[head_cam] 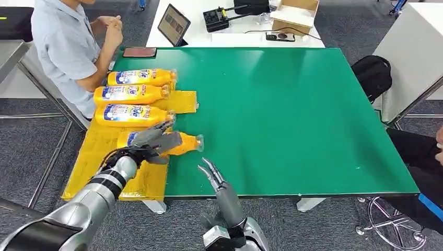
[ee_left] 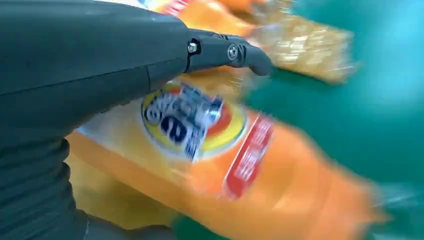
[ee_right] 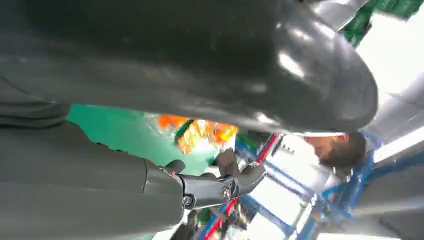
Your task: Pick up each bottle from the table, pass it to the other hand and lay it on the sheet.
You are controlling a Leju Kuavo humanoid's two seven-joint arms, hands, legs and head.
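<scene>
Fourth orange plastic bottle [head_cam: 183,143] with a blue, white and yellow label, lying on its side with its clear cap toward the right, across the right edge of the yellow sheet [head_cam: 99,151] on the green table [head_cam: 292,115], nearest of four such bottles. The left hand [head_cam: 156,140] moves over it, open, fingers off the body. The left wrist view shows the label [ee_left: 187,120] close, blurred. The right hand [head_cam: 213,175] hovers at the near edge, fingers apart, holding nothing.
</scene>
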